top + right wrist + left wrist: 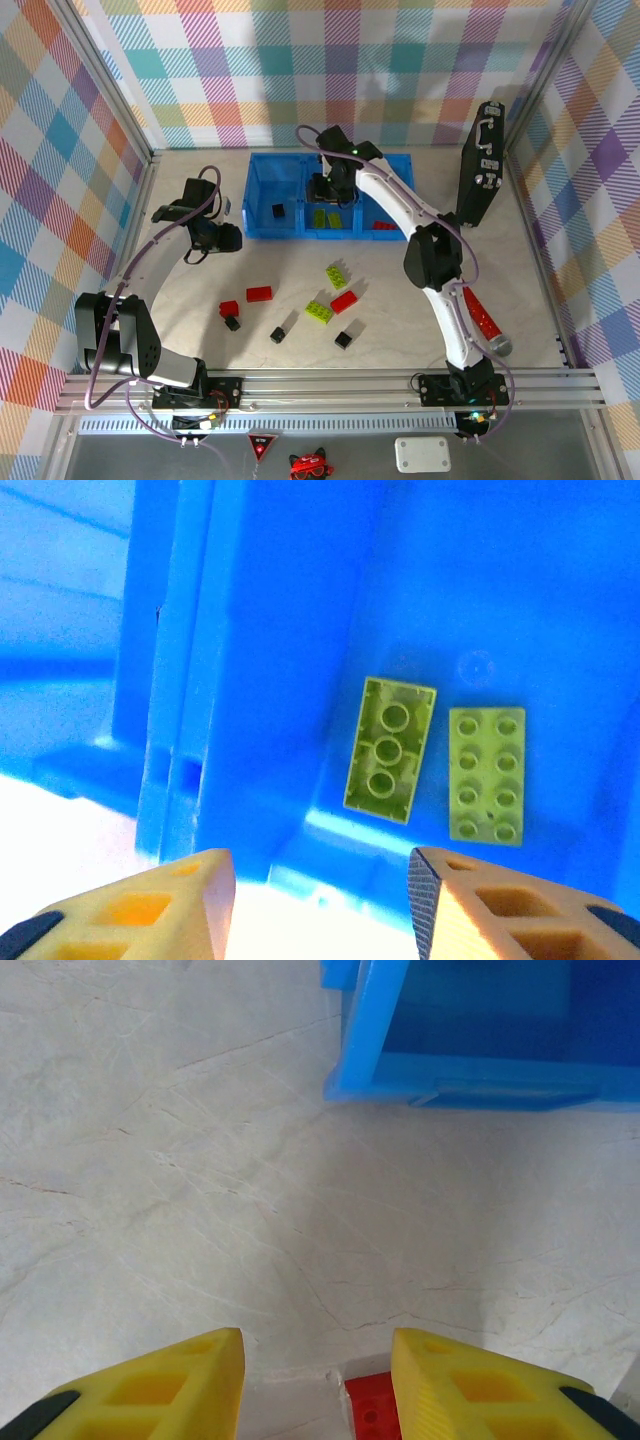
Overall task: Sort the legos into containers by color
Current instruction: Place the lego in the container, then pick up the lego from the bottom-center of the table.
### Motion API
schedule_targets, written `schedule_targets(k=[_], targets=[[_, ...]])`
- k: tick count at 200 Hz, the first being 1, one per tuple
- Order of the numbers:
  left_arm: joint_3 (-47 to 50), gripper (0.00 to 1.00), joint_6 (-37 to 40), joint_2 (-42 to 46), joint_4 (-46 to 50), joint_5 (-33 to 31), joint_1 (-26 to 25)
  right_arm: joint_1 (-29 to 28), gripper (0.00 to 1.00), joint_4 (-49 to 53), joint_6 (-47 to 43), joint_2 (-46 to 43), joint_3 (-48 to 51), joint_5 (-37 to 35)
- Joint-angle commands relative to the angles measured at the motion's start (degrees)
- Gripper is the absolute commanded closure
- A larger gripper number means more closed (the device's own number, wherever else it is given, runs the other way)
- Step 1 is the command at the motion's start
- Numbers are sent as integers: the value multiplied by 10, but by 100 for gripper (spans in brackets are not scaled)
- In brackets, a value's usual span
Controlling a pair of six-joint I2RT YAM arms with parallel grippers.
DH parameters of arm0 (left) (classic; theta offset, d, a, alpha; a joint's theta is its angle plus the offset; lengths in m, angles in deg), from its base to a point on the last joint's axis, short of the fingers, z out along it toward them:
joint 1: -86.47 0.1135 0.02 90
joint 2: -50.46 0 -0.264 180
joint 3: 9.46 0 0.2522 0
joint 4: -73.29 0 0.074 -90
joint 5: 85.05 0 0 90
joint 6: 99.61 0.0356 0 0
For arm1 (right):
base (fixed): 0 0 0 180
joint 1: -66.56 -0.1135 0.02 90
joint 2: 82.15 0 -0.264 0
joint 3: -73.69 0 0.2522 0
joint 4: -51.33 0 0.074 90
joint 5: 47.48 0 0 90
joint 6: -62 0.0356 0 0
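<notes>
Pastel plaid around a blue bin

Walls [400, 70] checked in pink, teal, orange, purple and yellow; table [390, 330] off-white with faint grey marble veins; containers [290, 233] translucent blue; red legos [259, 294], lime-green legos [337, 275], black legos [343, 340]; case [480, 165] black; strip [483, 320] red, glittery.

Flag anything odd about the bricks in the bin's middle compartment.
One lime-green brick lies upside down, hollow underside up; the second lime-green brick beside it sits studs up. Nothing else stands out.
</notes>
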Motion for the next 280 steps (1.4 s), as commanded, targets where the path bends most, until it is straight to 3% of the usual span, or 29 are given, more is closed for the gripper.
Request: schedule_targets(k=[1,109,187,264,280], targets=[[8,57,-3,8,3,16,7,-7,49,14,-17,-47,47,-10],[-1,57,8,2,5,-3,8,-76,48,-26,-46,-240,343,-36],[0,57,9,3,6,-6,8,-131,44,-21,-86,-298,479,-68],[2,57,9,6,6,-7,8,-162,29,-36,-88,-282,535,-83],[2,57,8,5,6,-7,8,-166,21,-37,-86,-273,534,-87]])
